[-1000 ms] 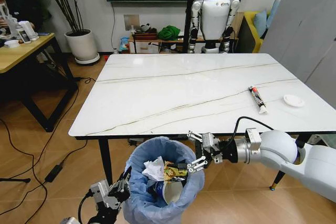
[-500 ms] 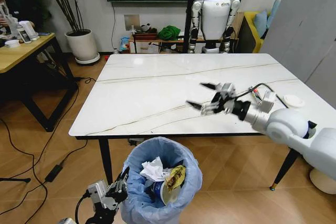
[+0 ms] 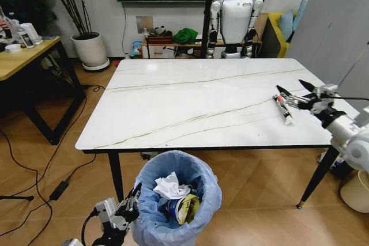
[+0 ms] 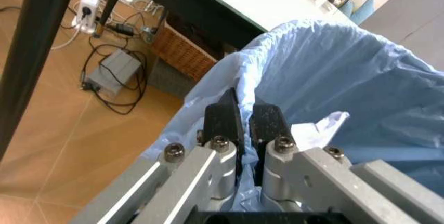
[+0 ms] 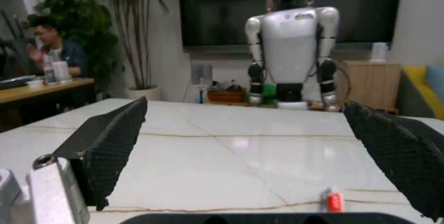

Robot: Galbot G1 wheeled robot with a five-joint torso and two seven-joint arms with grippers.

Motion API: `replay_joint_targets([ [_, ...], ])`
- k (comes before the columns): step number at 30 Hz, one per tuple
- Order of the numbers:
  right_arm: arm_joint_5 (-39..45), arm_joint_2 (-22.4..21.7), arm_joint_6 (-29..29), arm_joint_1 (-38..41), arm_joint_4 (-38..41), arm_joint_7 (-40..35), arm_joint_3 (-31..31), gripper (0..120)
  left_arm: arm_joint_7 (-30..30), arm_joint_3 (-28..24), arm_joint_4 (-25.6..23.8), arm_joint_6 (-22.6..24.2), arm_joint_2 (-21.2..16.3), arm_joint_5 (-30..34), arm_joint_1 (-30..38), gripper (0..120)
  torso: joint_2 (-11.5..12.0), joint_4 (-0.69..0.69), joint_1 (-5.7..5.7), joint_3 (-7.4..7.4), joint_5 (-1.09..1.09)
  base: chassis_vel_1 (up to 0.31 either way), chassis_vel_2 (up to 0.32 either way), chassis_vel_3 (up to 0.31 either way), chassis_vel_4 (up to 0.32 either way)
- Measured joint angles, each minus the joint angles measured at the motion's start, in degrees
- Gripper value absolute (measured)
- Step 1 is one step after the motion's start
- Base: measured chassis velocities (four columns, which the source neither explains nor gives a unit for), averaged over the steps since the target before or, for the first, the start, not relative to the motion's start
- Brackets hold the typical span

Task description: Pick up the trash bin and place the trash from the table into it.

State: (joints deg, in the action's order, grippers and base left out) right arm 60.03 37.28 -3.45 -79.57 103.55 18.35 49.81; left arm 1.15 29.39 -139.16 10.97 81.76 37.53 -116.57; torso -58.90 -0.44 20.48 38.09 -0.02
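The robot is working through the clearing step: several pieces of trash are already lying in the trash bin (image 3: pixel 177 200), and the right gripper (image 3: pixel 296 91) is reaching over the far right part of the surface (image 3: pixel 190 102) toward what is left there. Its jaws are standing wide apart, empty, with nothing between them.

The slim red-black tube (image 3: pixel 282 108) is lying flat on the marble-look top just below and slightly short of the open jaws, close to them but not between them. In the right wrist view the tube's red end (image 5: pixel 334 201) is showing low in the gap between the two black pads, nearer the right-hand one. The white disc that should be nearby is hidden behind the arm, so its place cannot be told.

The left gripper (image 4: pixel 242 121) is holding low beside the bin, its jaws pinched narrow on the crinkly blue bag at the rim.

Judging from this, the next move calls for lowering the right jaws to straddle the tube across its narrow width, closing gently, since a thin round tube on smooth stone is likely to roll or slip aside.
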Motion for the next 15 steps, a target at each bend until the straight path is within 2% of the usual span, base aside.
replay_joint_targets([
  [2,-1.5,4.0,-0.1,-5.1,1.7,1.3,5.2,100,-0.1,0.3,0.1,-0.1,0.0,0.0,0.0,0,0.0,0.01,0.00,0.00,0.00,0.000,0.000,0.000,0.000],
  [3,-1.5,4.0,-0.1,-5.1,1.7,1.3,5.2,100,-0.1,0.3,0.1,-0.1,0.0,0.0,0.0,0,0.0,0.01,0.00,0.00,0.00,0.000,0.000,0.000,0.000],
  [7,-5.5,11.5,-2.8,-14.0,2.7,4.8,9.7,100,-0.3,0.3,0.2,-0.2,0.0,-0.2,0.0,0,0.0,-0.01,0.00,0.00,0.05,0.000,0.000,0.000,0.000],
  [9,-5.7,12.0,-3.0,-14.4,2.7,5.0,9.9,100,-0.3,0.3,0.2,-0.2,0.0,-0.2,0.0,0,0.0,-0.01,-0.01,0.00,0.05,0.000,0.000,0.000,0.000],
  [11,-6.3,15.0,-3.9,-17.2,2.7,6.1,11.3,100,-0.4,0.3,0.4,-0.2,0.0,-0.3,0.0,0,0.0,-0.01,-0.01,-0.01,0.03,0.000,0.000,0.000,0.000],
  [15,-6.2,16.1,-4.1,-18.2,2.6,6.8,11.9,100,-0.4,0.3,0.5,-0.2,-0.1,-0.3,0.1,0,0.0,0.01,-0.01,0.00,0.00,0.000,0.000,0.000,0.000],
])
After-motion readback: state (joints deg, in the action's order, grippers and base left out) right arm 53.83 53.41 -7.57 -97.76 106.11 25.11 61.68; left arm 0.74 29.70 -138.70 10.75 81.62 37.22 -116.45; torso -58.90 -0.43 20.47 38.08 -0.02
